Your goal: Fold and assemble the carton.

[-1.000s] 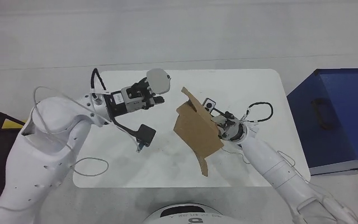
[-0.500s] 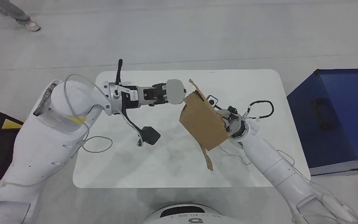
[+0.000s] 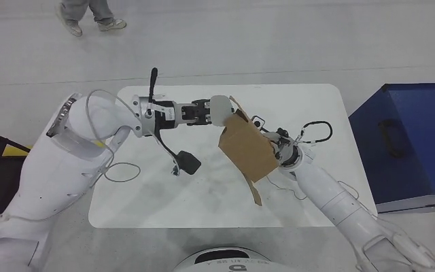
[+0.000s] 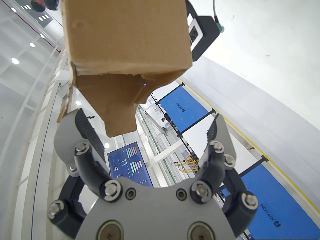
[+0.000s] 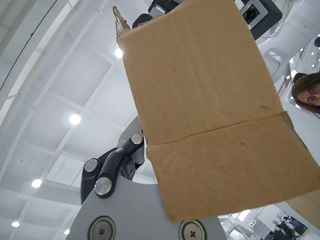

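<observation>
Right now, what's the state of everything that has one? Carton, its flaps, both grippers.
carton: opened into a box shape, tilted, held up in the air, ends not closed.
left gripper: open, at the carton's end.
right gripper: shut on the carton.
end flap: unfolded, hanging loose inside the left gripper's opening, not clamped.

We log a white surface (image 3: 306,102), rectangular with rounded corners, on a pale grey floor (image 3: 272,41). Its top is plain and matte. A thin pale cable loop (image 3: 122,174) sits over its left part; contact unclear. The brown carton (image 3: 246,151) is above the middle, its lower flap toward the front edge. We cannot tell whether the flap touches the surface.
</observation>
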Controlling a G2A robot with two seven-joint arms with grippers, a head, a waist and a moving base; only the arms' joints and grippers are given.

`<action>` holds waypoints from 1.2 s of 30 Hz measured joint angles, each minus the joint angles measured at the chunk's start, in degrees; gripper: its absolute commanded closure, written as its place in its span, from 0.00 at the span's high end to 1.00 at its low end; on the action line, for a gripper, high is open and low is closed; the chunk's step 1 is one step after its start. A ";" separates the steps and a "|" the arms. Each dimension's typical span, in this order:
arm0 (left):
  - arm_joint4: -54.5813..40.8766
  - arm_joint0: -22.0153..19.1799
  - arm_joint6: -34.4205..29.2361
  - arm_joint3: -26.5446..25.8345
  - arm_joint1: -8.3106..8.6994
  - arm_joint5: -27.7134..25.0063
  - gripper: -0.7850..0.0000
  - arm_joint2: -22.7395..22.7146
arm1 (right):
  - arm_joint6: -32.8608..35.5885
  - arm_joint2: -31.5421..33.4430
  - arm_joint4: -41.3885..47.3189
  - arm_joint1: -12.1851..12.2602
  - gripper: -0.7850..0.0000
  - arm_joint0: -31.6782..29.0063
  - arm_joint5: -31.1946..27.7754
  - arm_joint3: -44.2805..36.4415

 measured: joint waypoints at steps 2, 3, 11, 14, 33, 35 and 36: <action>-2.08 0.55 -1.12 0.12 0.06 0.72 1.00 -1.39 | 0.00 0.15 0.22 0.15 0.00 -0.07 0.00 -0.11; -3.50 1.09 -1.16 0.06 0.19 1.55 1.00 -2.50 | 0.00 0.24 0.25 0.25 0.00 -0.15 0.00 -0.23; 0.87 3.82 3.87 -4.20 1.38 2.50 1.00 -4.40 | 0.00 0.10 -0.13 0.67 0.00 -0.34 0.00 -0.92; 6.57 2.90 1.46 -4.40 1.22 -0.96 1.00 -1.78 | 0.00 0.13 -0.46 0.83 0.00 -0.51 0.00 -1.49; 8.32 -1.69 1.74 -3.53 -0.17 -2.44 1.00 5.49 | 0.00 -0.15 -0.11 1.76 0.00 -0.67 0.00 -2.68; 7.91 -1.85 1.47 -3.11 -0.20 -2.44 1.00 5.33 | 0.00 -0.20 0.00 1.82 0.00 -0.60 0.00 -2.64; 7.61 -1.84 1.18 -2.93 -0.17 -2.48 1.00 4.94 | 0.00 -0.09 0.15 1.85 0.00 -0.60 0.00 -2.55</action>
